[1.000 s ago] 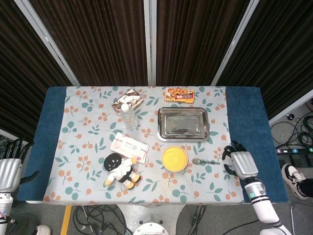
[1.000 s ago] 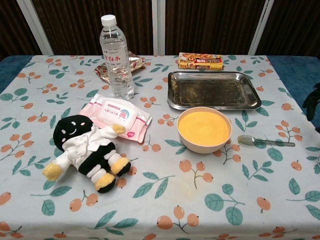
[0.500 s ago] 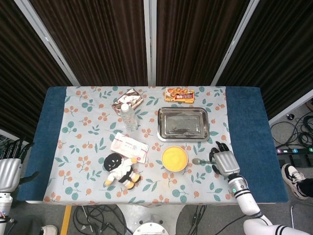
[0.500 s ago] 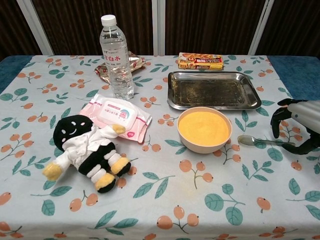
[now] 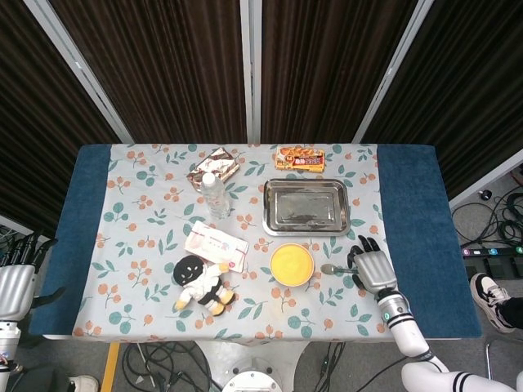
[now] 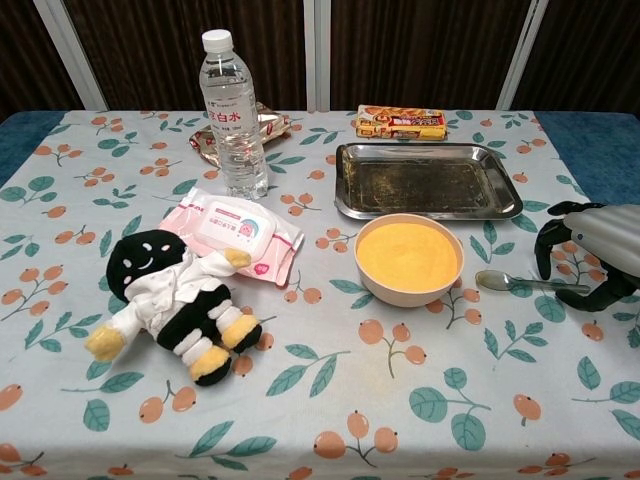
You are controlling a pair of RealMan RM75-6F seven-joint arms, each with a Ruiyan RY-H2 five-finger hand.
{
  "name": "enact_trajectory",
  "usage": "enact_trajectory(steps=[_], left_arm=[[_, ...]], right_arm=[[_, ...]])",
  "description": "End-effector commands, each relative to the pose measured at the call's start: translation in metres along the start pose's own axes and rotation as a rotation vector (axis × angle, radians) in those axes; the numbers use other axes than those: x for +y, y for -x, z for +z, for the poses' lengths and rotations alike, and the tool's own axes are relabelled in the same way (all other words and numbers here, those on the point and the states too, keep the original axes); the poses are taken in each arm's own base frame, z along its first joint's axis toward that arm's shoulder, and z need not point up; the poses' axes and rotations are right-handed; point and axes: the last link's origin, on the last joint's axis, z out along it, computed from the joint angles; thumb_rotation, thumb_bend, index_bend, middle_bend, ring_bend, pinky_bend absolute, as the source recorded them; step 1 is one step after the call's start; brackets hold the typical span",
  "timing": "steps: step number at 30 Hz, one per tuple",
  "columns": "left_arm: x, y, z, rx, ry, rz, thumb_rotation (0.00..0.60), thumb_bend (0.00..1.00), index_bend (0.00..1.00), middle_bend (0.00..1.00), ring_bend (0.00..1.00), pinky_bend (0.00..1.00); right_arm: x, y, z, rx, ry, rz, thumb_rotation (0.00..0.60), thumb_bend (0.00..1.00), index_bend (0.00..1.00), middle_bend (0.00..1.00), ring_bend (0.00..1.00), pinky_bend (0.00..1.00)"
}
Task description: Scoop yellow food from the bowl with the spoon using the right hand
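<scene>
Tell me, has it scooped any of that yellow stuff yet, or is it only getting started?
Only getting started. The spoon lies flat on the table beside the bowl, its scoop end empty, and the yellow food looks smooth and untouched. The right hand hovers over the spoon's handle end, fingers curled down around it, but a firm grip isn't visible. Gripping, lifting and scooping remain. The left hand waits off the table.

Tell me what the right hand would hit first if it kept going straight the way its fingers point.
Probably the grey metal spoon: the right hand hovers at its handle end, fingers curled down toward it. Beyond lies the beige bowl of yellow food. How high the hand hangs is unclear.
</scene>
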Motion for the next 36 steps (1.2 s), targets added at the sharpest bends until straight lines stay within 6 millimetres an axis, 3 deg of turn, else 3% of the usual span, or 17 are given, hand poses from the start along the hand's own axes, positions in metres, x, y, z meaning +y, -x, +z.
enact_trajectory(steps=[1,16,26,31,36], left_arm=[[0.000,0.000,0.000,0.000,-0.001,-0.001,0.600,0.00,0.22,0.11,0.09,0.12],[-0.003,0.000,-0.001,0.000,-0.012,-0.006,0.600,0.00,0.22,0.11,0.09,0.12],[-0.005,0.000,-0.003,0.002,-0.015,-0.006,0.600,0.00,0.22,0.11,0.09,0.12],[-0.005,-0.001,-0.003,0.006,-0.013,-0.006,0.600,0.00,0.22,0.11,0.09,0.12],[-0.003,-0.002,-0.004,0.011,-0.005,-0.003,0.600,0.00,0.22,0.11,0.09,0.12]], right_arm=[[-0.001,0.001,0.001,-0.004,0.000,-0.005,0.600,0.29,0.49,0.27,0.03,0.08],[-0.007,0.003,0.006,-0.006,-0.008,-0.014,0.600,0.33,0.53,0.27,0.03,0.08],[-0.006,-0.004,-0.002,0.035,-0.008,-0.035,0.600,0.34,0.56,0.28,0.03,0.08],[0.000,-0.028,-0.011,0.093,-0.034,-0.081,0.600,0.34,0.56,0.28,0.03,0.08],[-0.003,-0.071,-0.005,0.168,-0.098,-0.166,0.600,0.34,0.58,0.31,0.06,0.08]])
